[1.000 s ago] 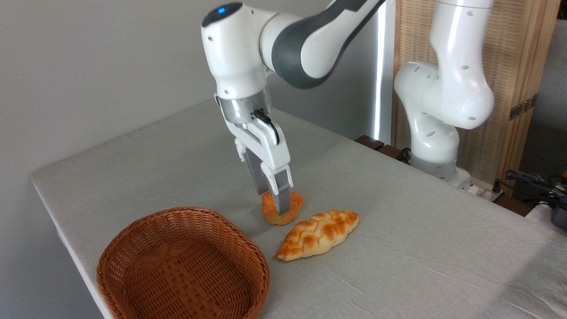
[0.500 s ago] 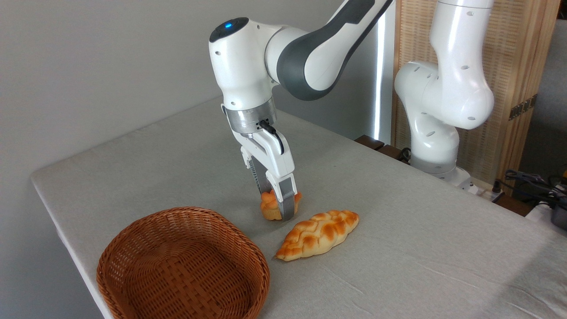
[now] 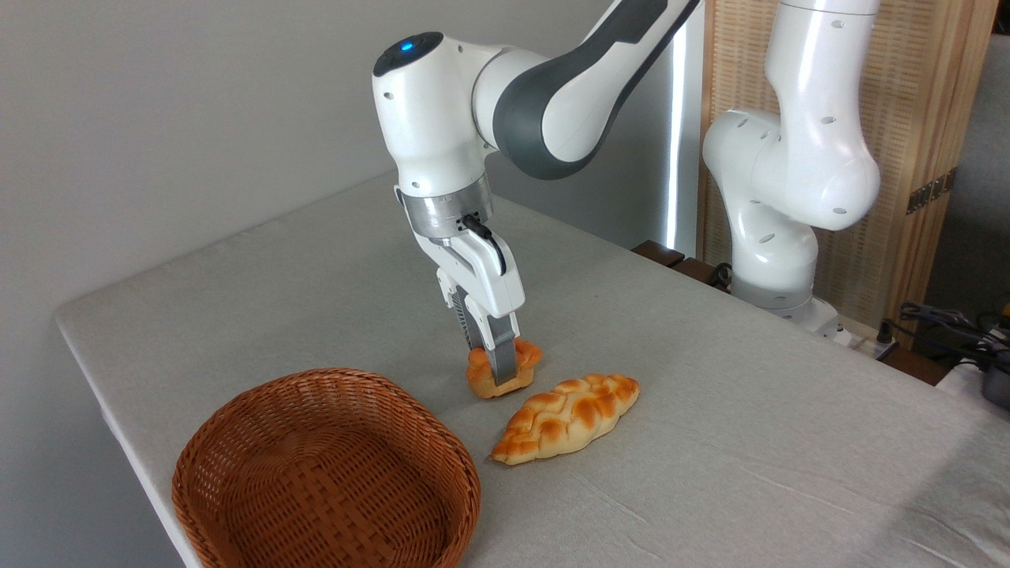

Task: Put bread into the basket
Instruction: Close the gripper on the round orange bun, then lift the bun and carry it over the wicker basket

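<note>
The bread [image 3: 478, 380], a small orange-golden bun, sits on the grey table left of middle. It is pinched between the fingers of my gripper [image 3: 497, 368], which comes down on it from above and is shut on it. The near finger [image 3: 503, 359] covers the bun's middle. I cannot tell whether the bun's underside still touches the cloth. The basket [image 3: 331, 375], round brown wicker, stands at the table's front left corner, a short way to the lower left of the bun, with nothing in it.
A longer braided loaf [image 3: 568, 416] with browned patches lies just right of and in front of the bun. The arm's white base [image 3: 777, 260] stands at the table's far right edge. Cables [image 3: 947, 323] lie beyond it.
The fingers have shut on the bun, squeezing it narrower than one second ago. The wrist shifted slightly right. The basket and the braided loaf have not moved.
</note>
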